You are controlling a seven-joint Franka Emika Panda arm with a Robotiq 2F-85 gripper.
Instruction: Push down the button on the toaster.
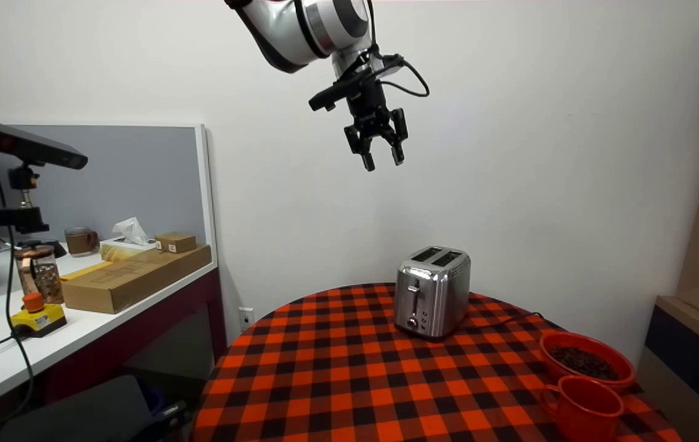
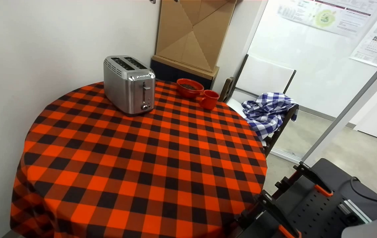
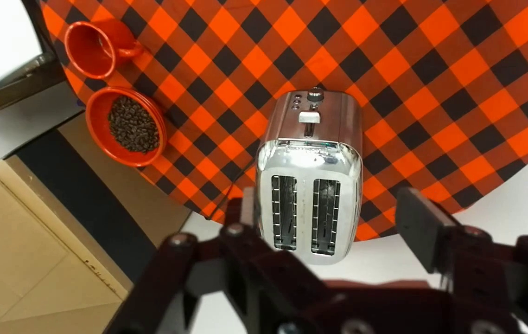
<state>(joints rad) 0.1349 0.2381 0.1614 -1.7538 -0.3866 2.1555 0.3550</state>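
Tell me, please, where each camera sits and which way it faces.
Exterior view: from across the tablecloth, facing the white wall; arm and open gripper show.
Exterior view: raised, looking down toward cardboard; dark tips and pale corner part possibly the robot's.
Wrist view: on the arm, looking down at the toaster; fingers show.
Both exterior views share tablecloth, toaster and red mug.

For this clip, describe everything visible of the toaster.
A shiny silver, metal-looking toaster with rounded corners stands upright on the checked cloth, near the wall. No bread shows in its two slots. One end carries a raised lever, knob and small buttons; a dark cord trails off. The open jaws hang clear.
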